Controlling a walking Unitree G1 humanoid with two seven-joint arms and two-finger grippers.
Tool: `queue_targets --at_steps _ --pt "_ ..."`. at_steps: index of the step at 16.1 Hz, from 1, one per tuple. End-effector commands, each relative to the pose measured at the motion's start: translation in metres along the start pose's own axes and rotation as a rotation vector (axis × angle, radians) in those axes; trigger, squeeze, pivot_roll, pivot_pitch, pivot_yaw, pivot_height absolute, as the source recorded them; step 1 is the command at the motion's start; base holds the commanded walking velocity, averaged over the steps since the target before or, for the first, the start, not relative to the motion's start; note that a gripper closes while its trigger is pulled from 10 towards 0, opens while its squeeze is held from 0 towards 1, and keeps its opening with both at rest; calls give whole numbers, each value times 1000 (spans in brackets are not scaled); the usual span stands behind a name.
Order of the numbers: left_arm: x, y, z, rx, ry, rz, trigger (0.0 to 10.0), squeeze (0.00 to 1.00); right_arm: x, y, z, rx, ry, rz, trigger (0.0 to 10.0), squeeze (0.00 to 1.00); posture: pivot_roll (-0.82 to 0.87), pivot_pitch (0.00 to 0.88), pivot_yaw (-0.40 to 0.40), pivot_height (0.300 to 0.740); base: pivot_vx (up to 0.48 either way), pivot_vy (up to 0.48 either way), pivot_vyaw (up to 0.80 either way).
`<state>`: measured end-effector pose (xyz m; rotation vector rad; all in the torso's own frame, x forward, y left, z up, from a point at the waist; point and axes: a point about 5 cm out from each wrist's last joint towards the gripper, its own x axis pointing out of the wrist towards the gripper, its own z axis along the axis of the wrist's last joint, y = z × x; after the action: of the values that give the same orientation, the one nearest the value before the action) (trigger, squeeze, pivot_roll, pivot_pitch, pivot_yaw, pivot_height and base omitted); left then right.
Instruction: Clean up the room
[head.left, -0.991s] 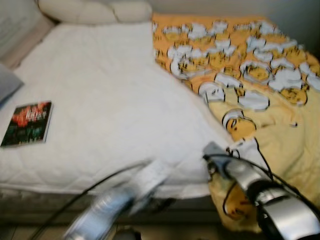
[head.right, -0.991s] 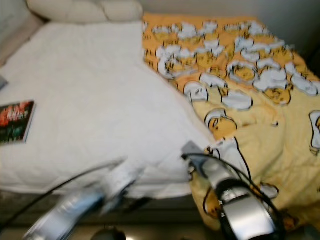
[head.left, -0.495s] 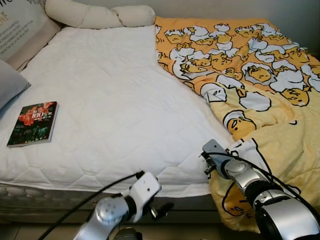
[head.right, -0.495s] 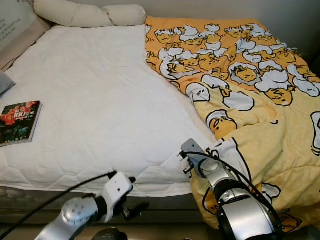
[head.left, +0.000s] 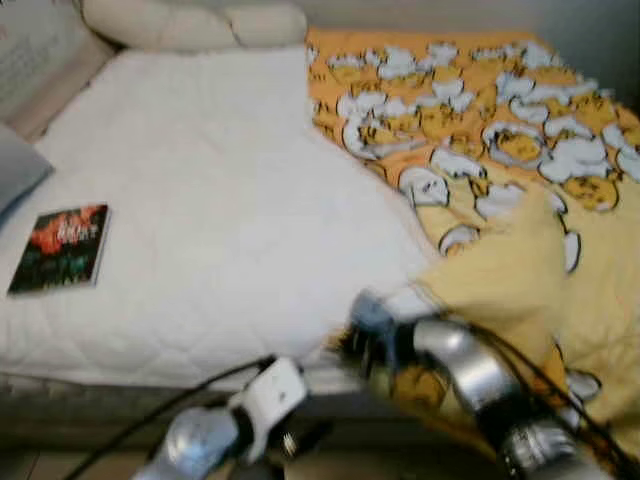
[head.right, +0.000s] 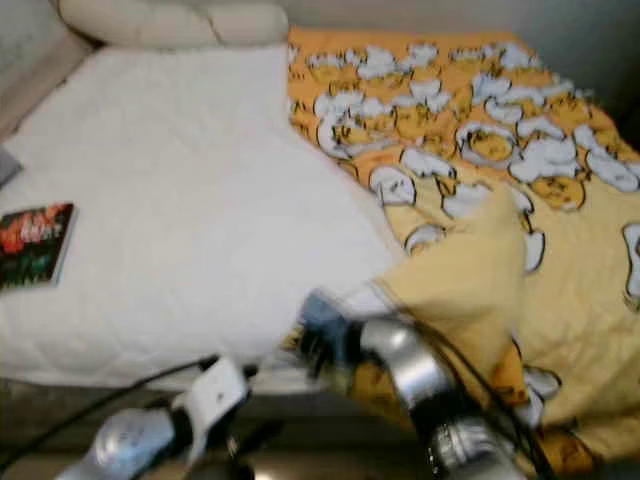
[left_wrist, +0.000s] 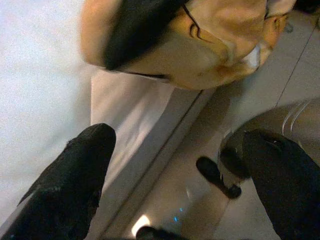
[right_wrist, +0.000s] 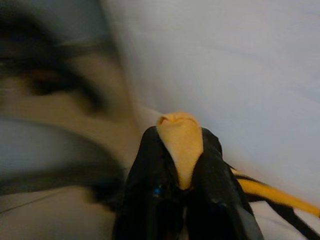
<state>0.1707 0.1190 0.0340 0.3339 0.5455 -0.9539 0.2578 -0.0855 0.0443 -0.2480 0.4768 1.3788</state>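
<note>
While pinching the yellow blanket (head.left: 520, 270), right claw (right_wrist: 182, 165) overhangs bed (head.left: 220, 200); left claw (left_wrist: 175, 165) spread.

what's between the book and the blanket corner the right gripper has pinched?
Only bare white sheet between the book and right gripper holding the yellow blanket, head views.

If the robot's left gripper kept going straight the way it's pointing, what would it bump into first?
Probably the floor beside the bed. The left gripper, fingers apart, points down past the mattress edge, with the yellow blanket hanging farther ahead; depth is hard to judge.

bed (head.left: 200, 200): white quilted cover | wall (head.left: 600, 20): grey | floor (left_wrist: 260, 100): pale tiles
</note>
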Motion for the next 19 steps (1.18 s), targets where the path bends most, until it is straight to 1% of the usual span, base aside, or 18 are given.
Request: queue_targets --at_steps 1,2,3,4,5,6,7,8,9,11,13,16,18,19 --pt "-4 -2 0 5 9 -12 10000 0 -4 9 27 -62 -72 119 0 0 177 0 30 740 0 0 0" --pt "-7 -8 -4 -1 26 -36 10000 0 -14 27 29 -75 -66 262 0 0 176 0 33 740 0 0 0" --pt "-7 -11 -6 -5 31 -45 10000 0 -19 33 26 -76 -43 315 0 0 176 0 33 740 0 0 0" --pt "-8 -19 -9 -16 42 -70 10000 0 -31 43 15 -55 22 404 0 0 178 0 34 740 0 0 0" --pt "-9 -21 -9 -18 45 -76 10000 0 -34 44 12 -60 45 408 1294 0 177 0 35 740 0 0 0" --pt "-10 -25 -11 -21 50 -88 10000 0 -38 45 6 -68 93 392 9490 0 173 0 38 740 0 0 0" --pt "-11 -27 -13 -23 58 -95 10000 0 -41 45 1 -64 137 375 10000 0 173 0 38 740 0 0 0" --pt "-12 -30 -16 -25 70 -103 10000 0 -43 38 -8 -89 230 300 10000 851 168 0 39 740 0 0 0" --pt "-12 -24 -10 -18 68 -102 10000 0 -43 29 -11 -70 265 189 10000 1000 169 0 38 740 0 0 0" --pt "-12 -20 -7 -14 65 -100 10000 0 -43 27 -10 -56 263 163 10000 1000 170 0 36 740 0 0 0" --pt "-14 -19 -7 -8 62 -95 10000 0 -48 31 2 -34 202 214 10000 1000 165 0 37 740 0 0 0" --pt "-14 -17 -8 -3 62 -94 10000 0 -52 34 9 -22 156 233 10000 1000 160 0 36 740 0 0 0" --pt "-14 -16 -8 -1 63 -93 10000 0 -53 37 10 -26 158 245 10000 1000 153 0 37 740 0 0 0" --pt "-15 -14 -8 4 60 -83 10000 0 -53 34 10 -28 163 217 10000 1000 154 0 36 740 0 0 0"
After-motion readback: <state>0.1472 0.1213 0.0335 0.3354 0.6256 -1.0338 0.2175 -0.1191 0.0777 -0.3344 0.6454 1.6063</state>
